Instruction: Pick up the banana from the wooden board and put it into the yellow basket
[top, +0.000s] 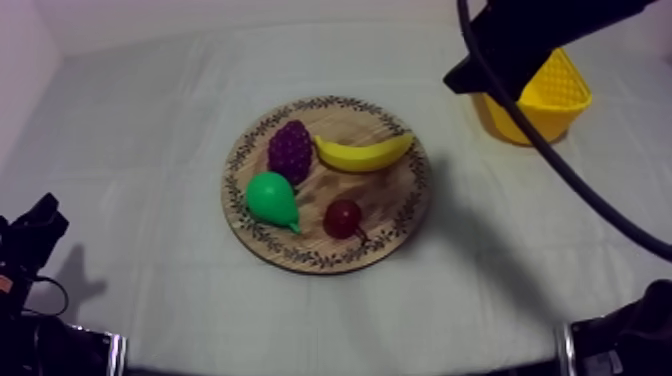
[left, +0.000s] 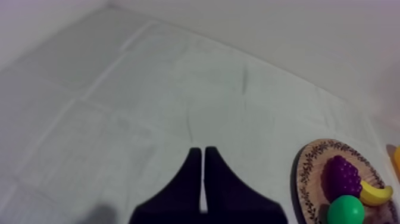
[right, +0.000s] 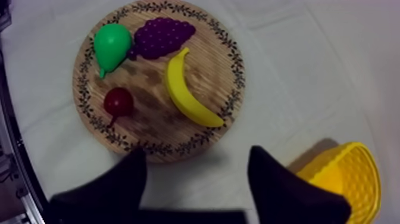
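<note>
Right gripper (right: 196, 156): fingers spread, above the rim of the board (right: 172, 146).
Banana (right: 189, 89): lies free; best pinched across its middle, clear of grapes (right: 162, 36).
Left gripper (left: 203, 154): pressed together, over cloth (left: 149, 89).

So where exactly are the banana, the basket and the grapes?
banana (top: 365, 153): top view, middle of its curve.
basket (top: 556, 100): top view, its side wall.
grapes (top: 290, 151): top view, centre of the bunch.
</note>
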